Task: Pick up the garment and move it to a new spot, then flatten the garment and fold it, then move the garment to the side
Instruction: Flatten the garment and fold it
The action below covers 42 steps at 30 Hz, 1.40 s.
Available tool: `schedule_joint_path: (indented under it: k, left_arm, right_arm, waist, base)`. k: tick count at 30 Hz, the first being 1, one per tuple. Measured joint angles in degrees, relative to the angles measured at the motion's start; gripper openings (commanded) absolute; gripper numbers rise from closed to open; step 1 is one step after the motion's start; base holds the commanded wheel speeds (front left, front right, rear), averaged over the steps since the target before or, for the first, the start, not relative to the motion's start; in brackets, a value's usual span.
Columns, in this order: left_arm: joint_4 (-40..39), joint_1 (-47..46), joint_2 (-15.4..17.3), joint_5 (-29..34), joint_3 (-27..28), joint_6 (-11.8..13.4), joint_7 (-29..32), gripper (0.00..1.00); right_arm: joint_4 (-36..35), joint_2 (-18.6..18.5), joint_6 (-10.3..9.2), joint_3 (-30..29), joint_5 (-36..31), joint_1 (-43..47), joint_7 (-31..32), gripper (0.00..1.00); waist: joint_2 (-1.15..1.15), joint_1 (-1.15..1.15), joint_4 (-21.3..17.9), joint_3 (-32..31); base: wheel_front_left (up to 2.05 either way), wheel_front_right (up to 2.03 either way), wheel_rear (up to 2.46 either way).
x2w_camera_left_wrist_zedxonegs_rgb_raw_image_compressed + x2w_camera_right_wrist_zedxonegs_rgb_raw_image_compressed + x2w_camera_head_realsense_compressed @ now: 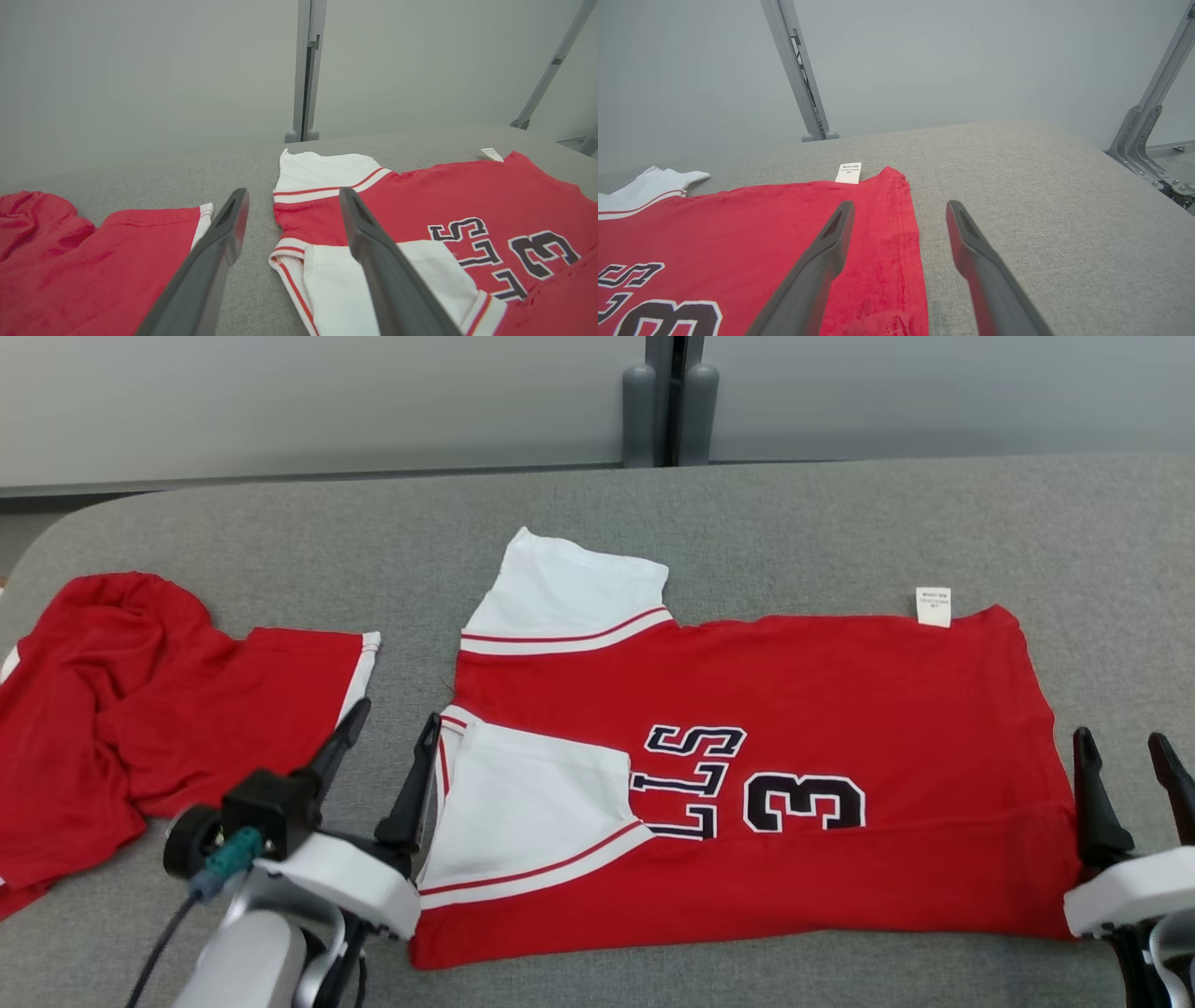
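Observation:
A red jersey point(840, 709) with white sleeves and a dark "3" lies spread flat on the grey table point(794, 523), near sleeve folded in over the body. My left gripper point(392, 723) stands open beside the jersey's left edge, close to the folded sleeve point(345, 289), holding nothing. My right gripper point(1125, 751) is open at the jersey's right hem point(896, 242), one finger over the cloth and one over bare table. A white care label point(849, 172) sticks out at the far right corner.
A second red garment point(140, 709) lies crumpled at the table's left end, its white-edged hem point(203, 219) close to my left gripper. A grey wall with a vertical post point(667, 401) runs behind the table. A metal bracket point(1139, 140) stands past the right edge.

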Motion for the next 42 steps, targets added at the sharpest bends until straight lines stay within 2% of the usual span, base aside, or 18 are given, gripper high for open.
schedule_joint_path:
  k: [5, 11, 15, 20, 25, 34, 42]
  left_arm:
    - [1.27, -10.02, 3.44, 0.46, -1.14, -2.57, 4.2, 1.0]
    - [6.38, -22.2, 7.61, -1.91, -2.82, -3.91, 13.25, 1.0]
    - [8.6, -30.77, 10.72, -6.33, -6.0, -4.32, 19.48, 1.0]
    - [9.78, -39.1, 16.08, -15.08, -11.59, -4.33, 27.83, 1.0]
    - [11.32, -45.07, 20.58, -19.92, -17.03, -4.33, 33.9, 1.0]
    - [16.03, -50.25, 23.51, -23.36, -23.38, -4.33, 35.37, 1.0]
    - [21.11, -52.6, 24.82, -25.3, -25.66, -4.34, 34.17, 1.0]
  right_arm:
    - [2.49, 0.84, 0.0, 2.25, -4.45, -7.59, -3.3, 1.0]
    - [4.61, 1.8, 0.0, 4.47, -7.43, -16.13, -4.43, 1.0]
    - [5.7, 2.75, 0.0, 6.41, -8.59, -21.46, -5.03, 1.0]
    - [7.28, 3.8, 0.0, 9.13, -9.06, -27.24, -5.54, 1.0]
    - [8.61, 4.26, 0.0, 9.69, -8.79, -31.53, -6.1, 1.0]
    - [11.11, 5.0, 0.0, 10.06, -9.6, -33.59, -6.8, 1.0]
    - [11.73, 5.76, 0.0, 8.7, -9.6, -33.84, -7.23, 1.0]
  waist:
    - [0.0, 0.0, -1.75, 4.17]
    - [0.0, 0.0, -4.55, 8.88]
    - [0.0, 0.0, -6.68, 12.19]
    - [0.0, 0.0, -9.86, 16.0]
    - [0.0, 0.0, -13.12, 18.95]
    - [0.0, 0.0, -17.02, 21.45]
    - [0.0, 0.0, -19.45, 22.88]
  base:
    - [0.0, 0.0, 0.0]
    - [0.0, 0.0, 0.0]
    - [0.0, 0.0, 0.0]
    - [0.0, 0.0, 0.0]
    - [0.0, 0.0, 0.0]
    - [0.0, 0.0, 0.0]
    - [0.0, 0.0, 0.0]
